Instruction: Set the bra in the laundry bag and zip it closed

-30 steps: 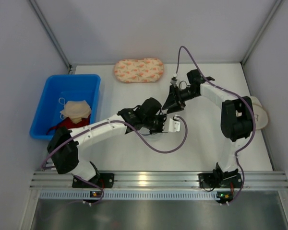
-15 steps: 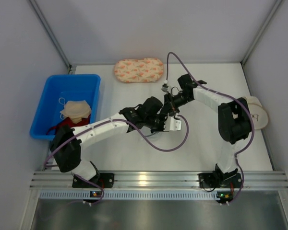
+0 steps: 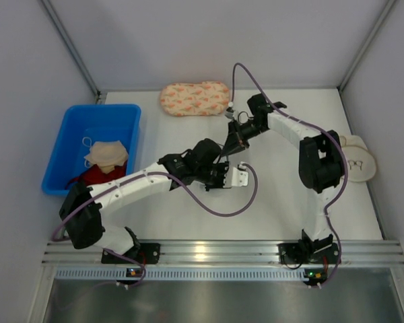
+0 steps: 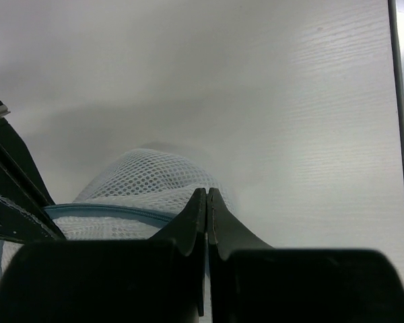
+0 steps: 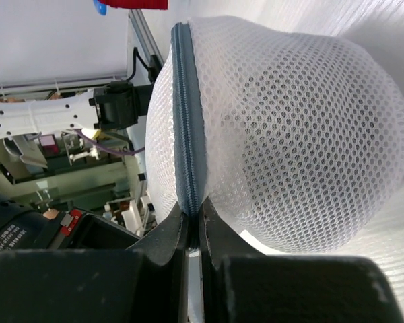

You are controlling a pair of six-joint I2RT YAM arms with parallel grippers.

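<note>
The laundry bag (image 5: 289, 121) is a domed white mesh shell with a blue-grey zipper (image 5: 184, 101) running down its rim. My right gripper (image 5: 194, 210) is shut on the lower end of that zipper band. In the left wrist view the bag (image 4: 141, 178) lies just beyond my left gripper (image 4: 207, 194), whose jaws are pressed together on the mesh edge. From above, both grippers meet mid-table, left (image 3: 222, 176) and right (image 3: 230, 149), and hide the bag. The bra shows only in the view from above.
A blue bin (image 3: 124, 114) at the left holds a beige cloth (image 3: 106, 153) and something red (image 3: 93, 173). A peach patterned pouch (image 3: 195, 98) lies at the back. A beige round-cupped bra (image 3: 360, 161) sits by the right wall.
My right gripper has swung left and toward the bag and has shut on the zipper. The left arm has shifted slightly left with its gripper still shut.
</note>
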